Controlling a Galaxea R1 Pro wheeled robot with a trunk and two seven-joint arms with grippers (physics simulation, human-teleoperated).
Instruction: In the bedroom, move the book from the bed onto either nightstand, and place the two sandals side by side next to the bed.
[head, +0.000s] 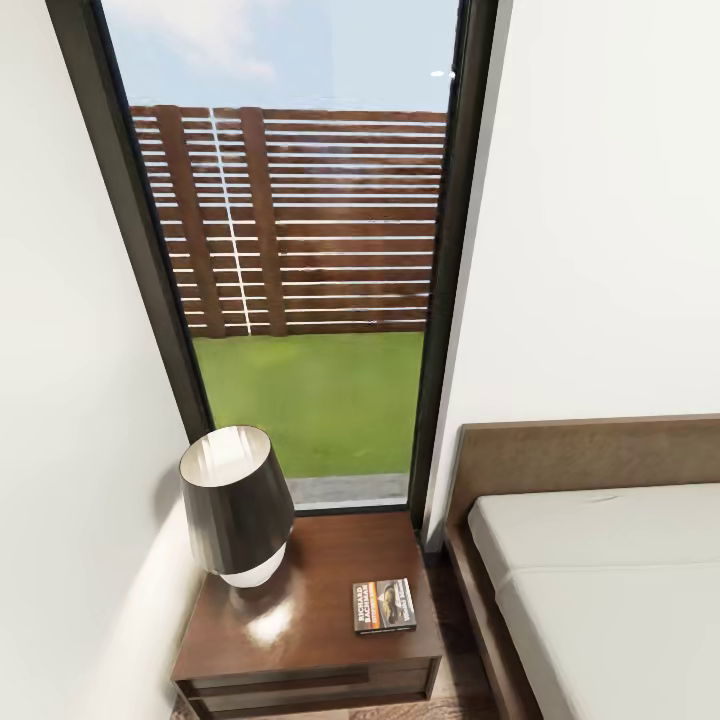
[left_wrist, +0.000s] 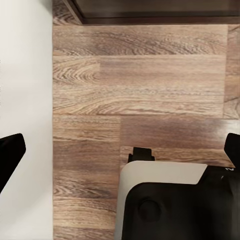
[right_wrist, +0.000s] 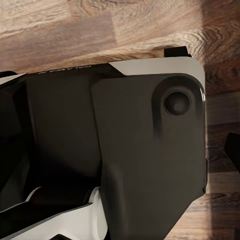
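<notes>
Book (head: 384, 606): thin dark paperback, orange band, lying flat, cover up, near front right corner of nightstand (head: 310, 625). Nightstand: dark glossy wood, beside bed (head: 600, 570).

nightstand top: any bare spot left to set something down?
Yes. The nightstand is bare in its middle, between the lamp at the back left and the book near the right edge, and along the front edge. The lamp corner is crowded.
</notes>
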